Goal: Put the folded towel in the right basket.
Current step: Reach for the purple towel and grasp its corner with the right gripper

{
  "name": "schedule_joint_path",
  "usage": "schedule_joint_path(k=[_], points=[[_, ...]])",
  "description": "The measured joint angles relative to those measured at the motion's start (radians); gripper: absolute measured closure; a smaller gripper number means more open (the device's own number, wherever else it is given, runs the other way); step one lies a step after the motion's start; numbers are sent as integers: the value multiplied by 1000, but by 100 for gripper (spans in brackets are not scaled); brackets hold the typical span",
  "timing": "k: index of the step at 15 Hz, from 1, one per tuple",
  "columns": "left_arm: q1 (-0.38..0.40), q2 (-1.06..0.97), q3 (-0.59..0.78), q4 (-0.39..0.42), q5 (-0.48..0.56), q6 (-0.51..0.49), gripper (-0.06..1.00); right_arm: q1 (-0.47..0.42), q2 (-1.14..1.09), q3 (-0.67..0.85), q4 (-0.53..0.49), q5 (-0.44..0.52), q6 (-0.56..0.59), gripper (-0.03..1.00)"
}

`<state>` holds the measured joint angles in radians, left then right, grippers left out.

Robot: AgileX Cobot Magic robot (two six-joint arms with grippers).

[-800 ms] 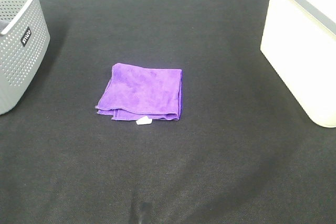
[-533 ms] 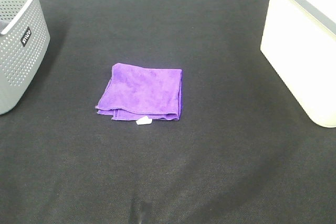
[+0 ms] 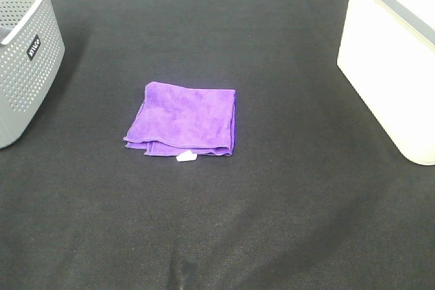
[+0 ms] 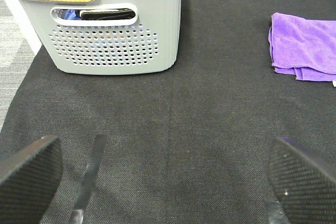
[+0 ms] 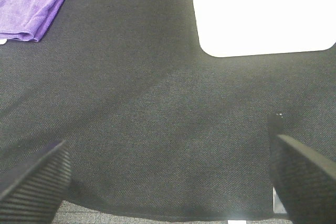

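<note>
Left claw (image 4: 165, 179) and right claw (image 5: 168, 179) are seen spread wide and empty, held well above the dark counter (image 3: 285, 208). Beyond them, the towel (image 3: 183, 121) is laid flat near the middle of the counter, folded to a rough square, with its white tag (image 3: 186, 157) at the near edge; it is touched by neither claw. Farther out, the grey basket (image 3: 27, 66) is set at the left side and the right basket (image 3: 384, 79) at the right side, both well apart from the towel.
</note>
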<state>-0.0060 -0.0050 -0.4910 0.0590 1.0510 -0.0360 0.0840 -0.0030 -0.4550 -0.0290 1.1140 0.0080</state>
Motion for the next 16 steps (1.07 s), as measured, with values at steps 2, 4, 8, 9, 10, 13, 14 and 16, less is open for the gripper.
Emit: schedule_joint_path(k=[2,4,8,9,10,13,14,16], points=[[0,0,0,0,0,0,-4,0,0,0,1,0,0,0],[0,0,0,0,0,0,-4,0,0,0,1,0,0,0],[0,0,0,0,0,0,-4,0,0,0,1,0,0,0],[0,0,0,0,0,0,-4,0,0,0,1,0,0,0],[0,0,0,0,0,0,-4,0,0,0,1,0,0,0],[0,0,0,0,0,0,-4,0,0,0,1,0,0,0],[0,0,0,0,0,0,-4,0,0,0,1,0,0,0],[0,0,0,0,0,0,-4,0,0,0,1,0,0,0]])
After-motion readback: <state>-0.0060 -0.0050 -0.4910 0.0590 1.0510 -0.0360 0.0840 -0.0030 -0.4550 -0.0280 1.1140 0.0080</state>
